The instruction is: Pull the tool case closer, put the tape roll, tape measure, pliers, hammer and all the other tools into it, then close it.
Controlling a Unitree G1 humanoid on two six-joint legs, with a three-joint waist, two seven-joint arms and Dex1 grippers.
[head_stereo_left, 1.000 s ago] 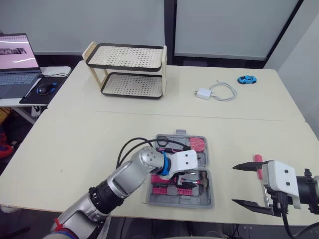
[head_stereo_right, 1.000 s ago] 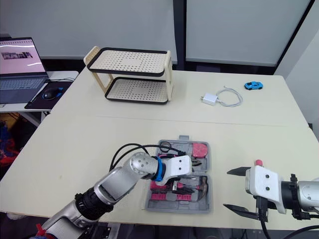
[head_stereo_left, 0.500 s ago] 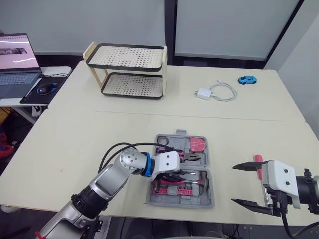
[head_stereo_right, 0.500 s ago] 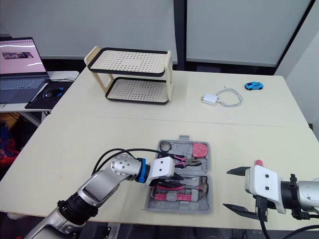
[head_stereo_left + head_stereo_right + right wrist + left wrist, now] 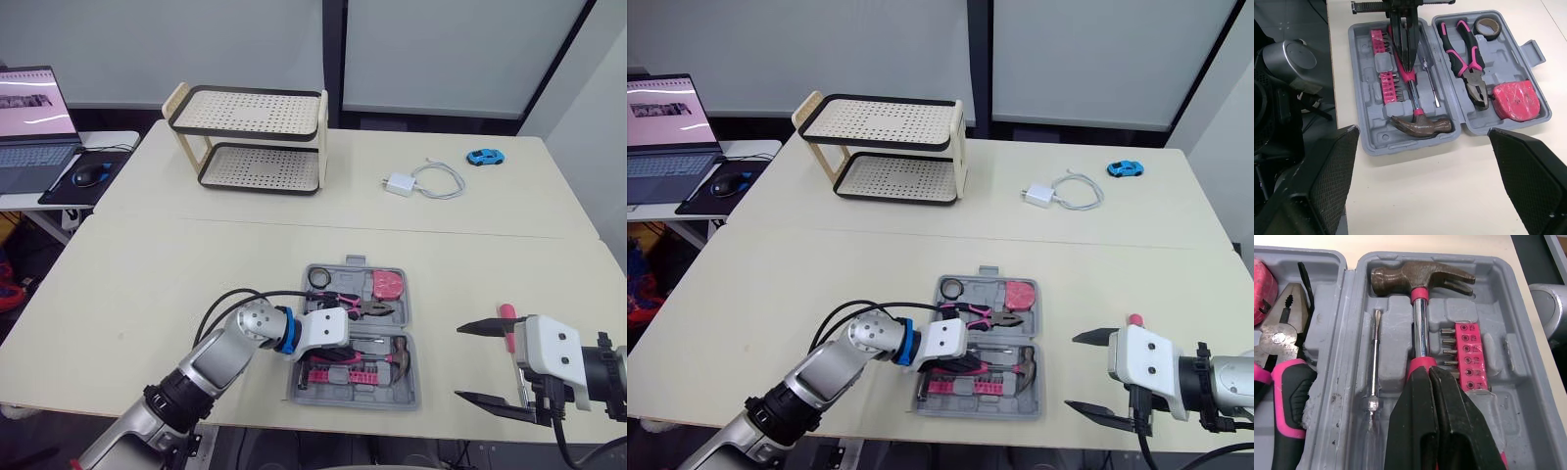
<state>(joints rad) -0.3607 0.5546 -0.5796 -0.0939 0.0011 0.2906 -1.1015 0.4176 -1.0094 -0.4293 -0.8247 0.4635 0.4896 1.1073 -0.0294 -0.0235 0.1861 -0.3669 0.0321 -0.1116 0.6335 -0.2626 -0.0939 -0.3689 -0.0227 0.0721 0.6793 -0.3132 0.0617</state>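
Black fingers (image 5: 1415, 431) of the left gripper (image 5: 1429, 373) are pressed together with no gap and grip nothing. Their tips lie over the pink grip of the hammer (image 5: 1420, 276), which rests in its recess in the near half of the open grey tool case (image 5: 1498, 303). Beside the hammer lie a slim screwdriver (image 5: 1375, 357) and a pink bit holder (image 5: 1469, 352). The far half holds the pliers (image 5: 1469, 63), the tape roll (image 5: 1488, 25) and the pink tape measure (image 5: 1515, 100). The right gripper (image 5: 460, 362) hangs to the right of the case, apart from it, its fingers spread wide and empty. A pink-handled item (image 5: 507, 323) shows just behind it; it is a screwdriver. Farther off on the pale table (image 5: 147, 264) stand a two-tier rack (image 5: 250, 137), a white charger with cable (image 5: 400, 183) and a blue toy car (image 5: 484, 156).
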